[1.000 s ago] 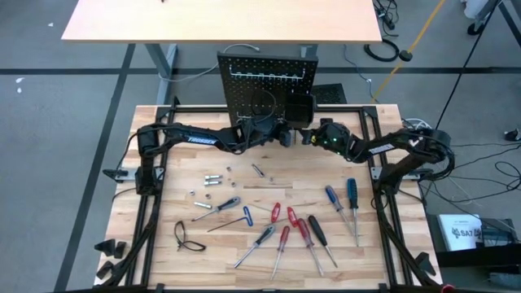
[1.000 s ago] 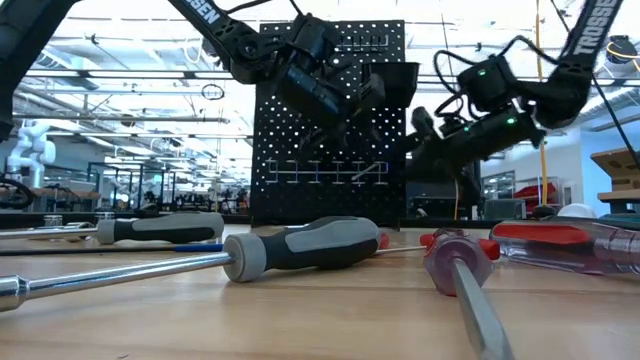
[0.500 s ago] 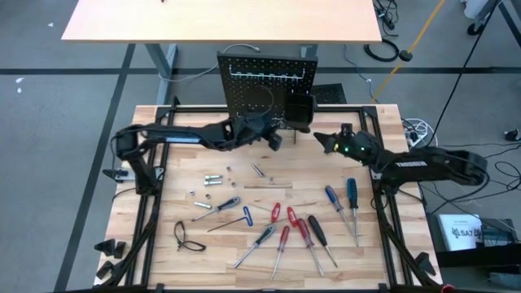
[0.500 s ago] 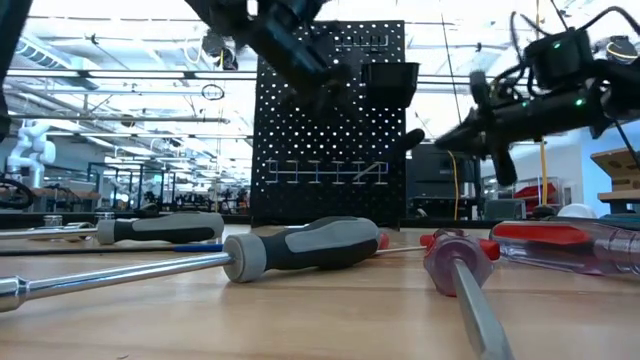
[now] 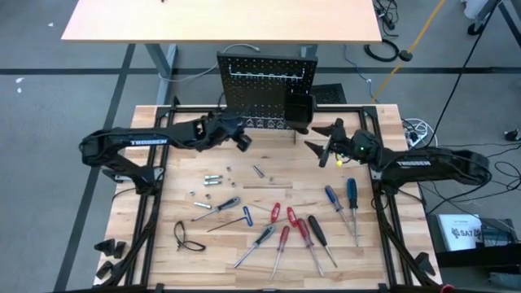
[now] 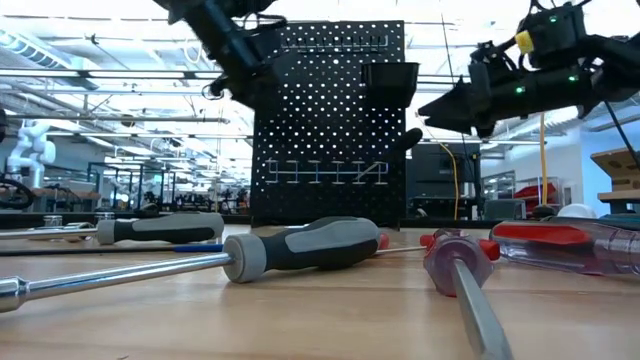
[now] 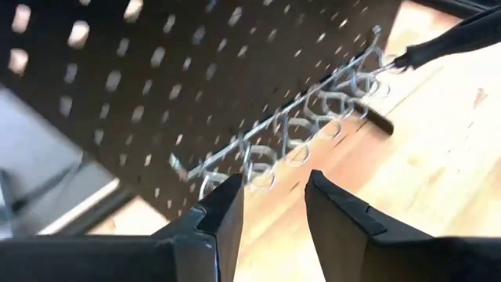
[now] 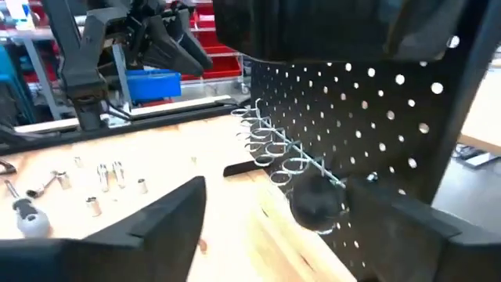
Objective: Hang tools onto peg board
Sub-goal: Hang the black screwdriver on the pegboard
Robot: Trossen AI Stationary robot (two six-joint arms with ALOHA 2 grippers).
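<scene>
The wooden counter [image 5: 163, 203] carried the whole job: the peg board [image 5: 267, 81] stood upright at its far edge, its silver hook rail [image 6: 322, 172] low on the panel and a small black bin [image 6: 390, 75] fixed near the top at one side, presumably so tools could be slid into the loops or dropped into the bin. One dark-handled tool [image 8: 317, 205] already sat in the rail, its round handle end showing in the right wrist view. The rest of the tools [image 5: 297, 226] lay scattered flat on the near half of the counter, well apart from the board, with small silver bits [image 5: 212, 179] nearer the left side; most of the hanging was judged yet to come.

The left arm reached across from the left edge, its left gripper [image 5: 242, 140] hovering just before the board's left part, fingers [image 7: 227, 211] narrowly parted and empty, pointed at the rail. The right arm stretched in from the right, its right gripper [image 5: 324, 148] raised in front of the bin side of the board, fingers [image 8: 168, 211] spread wide with nothing between them.
</scene>
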